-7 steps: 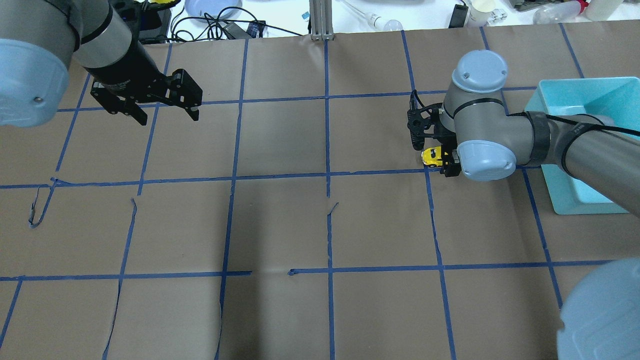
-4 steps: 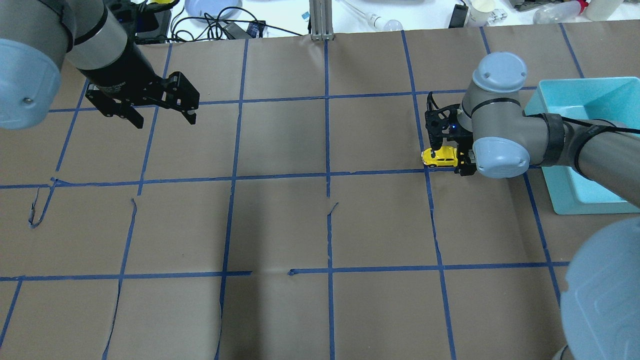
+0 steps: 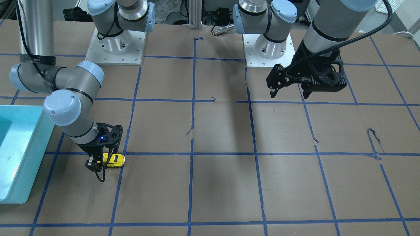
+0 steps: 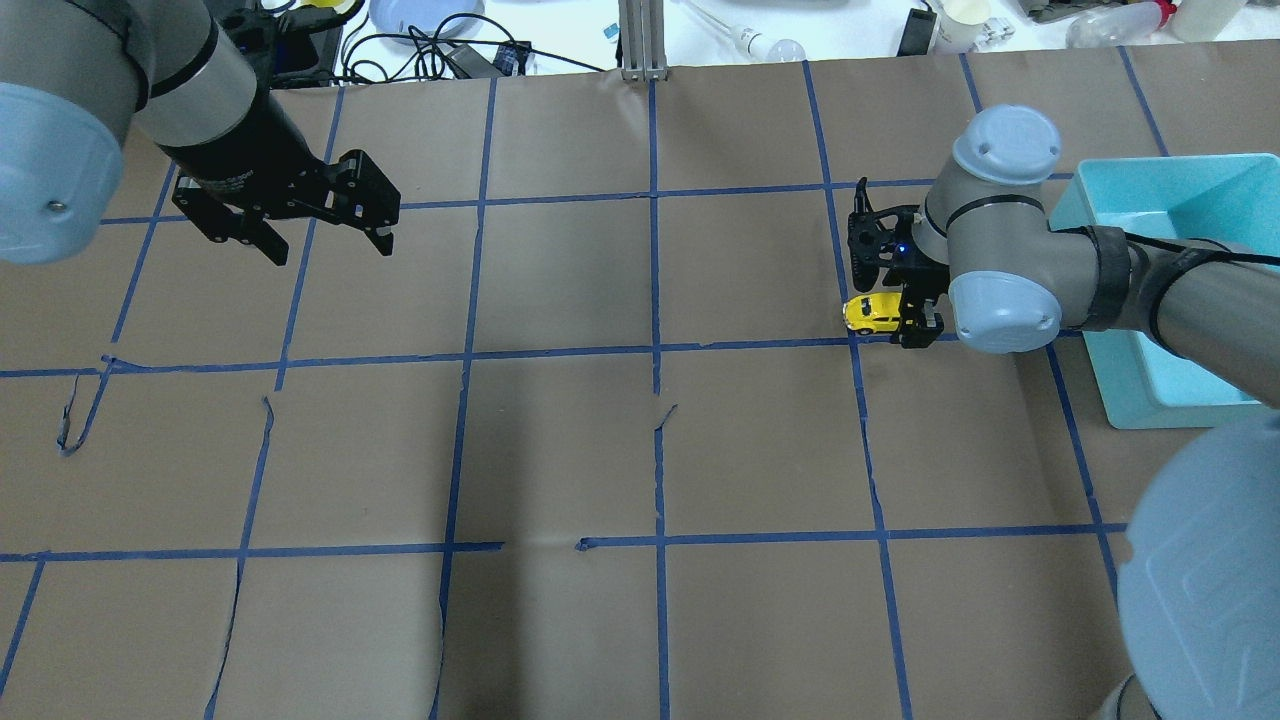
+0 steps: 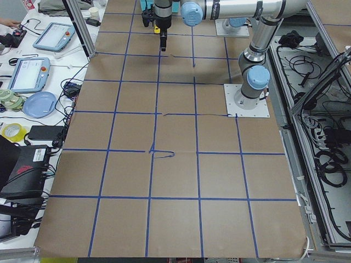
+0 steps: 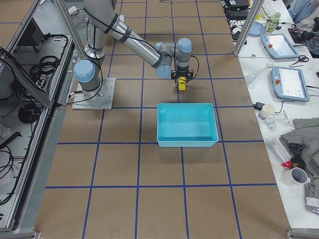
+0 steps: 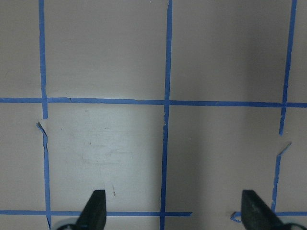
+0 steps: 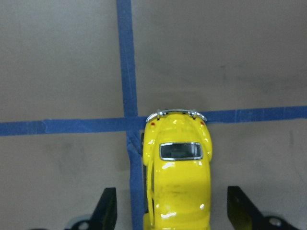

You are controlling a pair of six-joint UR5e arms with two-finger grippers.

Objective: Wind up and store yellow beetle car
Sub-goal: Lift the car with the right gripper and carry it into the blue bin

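The yellow beetle car (image 8: 177,182) stands on the brown paper by a blue tape crossing, and it also shows in the overhead view (image 4: 873,312) and the front view (image 3: 115,160). My right gripper (image 8: 175,215) is open and low over the car. Its fingers (image 8: 108,211) straddle the car with a gap on each side. The same gripper shows in the overhead view (image 4: 900,315) and the front view (image 3: 105,161). My left gripper (image 4: 330,248) is open and empty, held above the table far to the left, and it also shows in the front view (image 3: 289,95).
A teal bin (image 4: 1170,200) stands just to the right of the right arm, also in the right side view (image 6: 187,124). Blue tape lines grid the brown paper. Cables and clutter lie beyond the table's far edge.
My right wrist has shifted to the right above the car, so more of the car shows. The car stays at about the same spot. My left gripper has drifted slightly.
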